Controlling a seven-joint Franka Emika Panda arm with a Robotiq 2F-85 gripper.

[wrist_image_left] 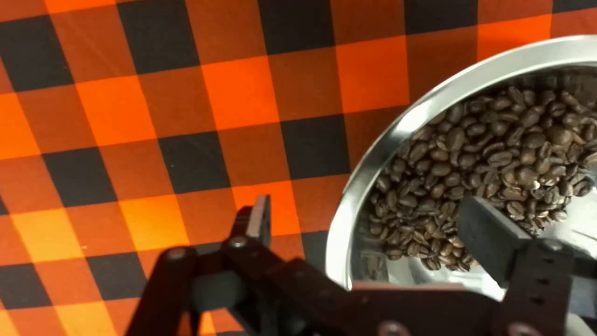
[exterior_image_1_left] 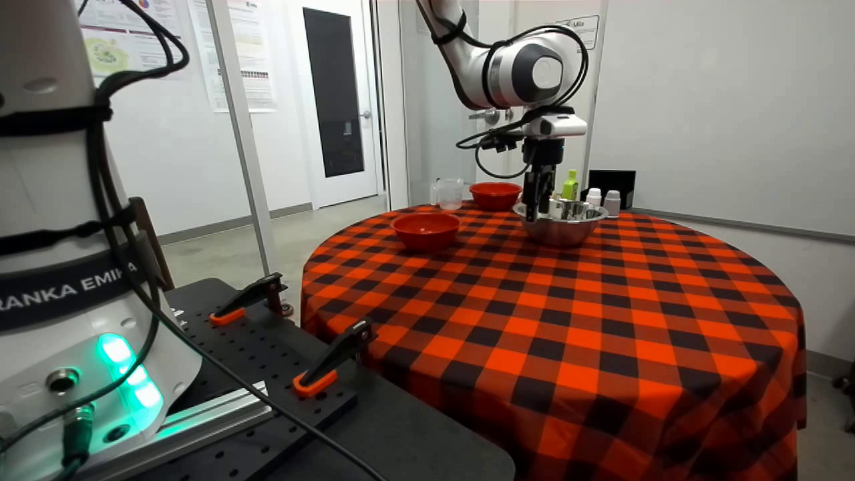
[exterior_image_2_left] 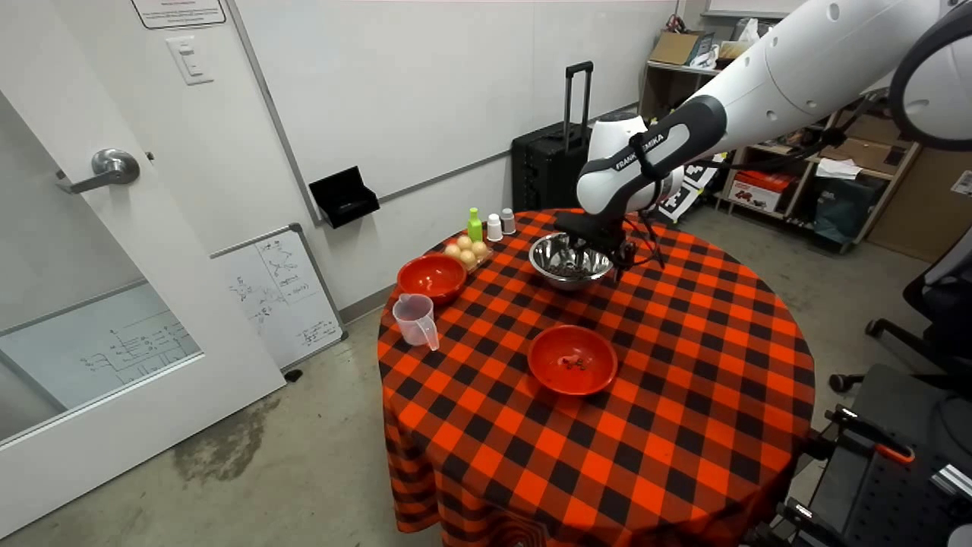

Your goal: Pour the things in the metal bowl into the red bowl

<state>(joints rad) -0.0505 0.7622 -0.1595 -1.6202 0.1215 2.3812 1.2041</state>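
Observation:
The shiny metal bowl [exterior_image_1_left: 562,234] stands upright on the checkered tablecloth in both exterior views [exterior_image_2_left: 541,257]. It holds dark coffee beans [wrist_image_left: 466,163], heaped to one side in the wrist view, where the bowl's rim [wrist_image_left: 406,125] curves past the jaws. My gripper [wrist_image_left: 366,200] is open and straddles this rim. One finger is outside the bowl over the cloth, the other is inside above the beans. The gripper also shows at the bowl in both exterior views [exterior_image_1_left: 540,206] [exterior_image_2_left: 598,262]. The red bowl [exterior_image_2_left: 572,361] [exterior_image_1_left: 425,232] stands apart, with a few dark bits inside.
Another red bowl [exterior_image_2_left: 433,279] [exterior_image_1_left: 495,195] stands near the table edge beside a clear measuring cup [exterior_image_2_left: 415,319]. Eggs [exterior_image_2_left: 467,251], a green bottle [exterior_image_2_left: 474,226], a white shaker [exterior_image_2_left: 494,228] and a grey shaker [exterior_image_2_left: 508,221] stand near the metal bowl.

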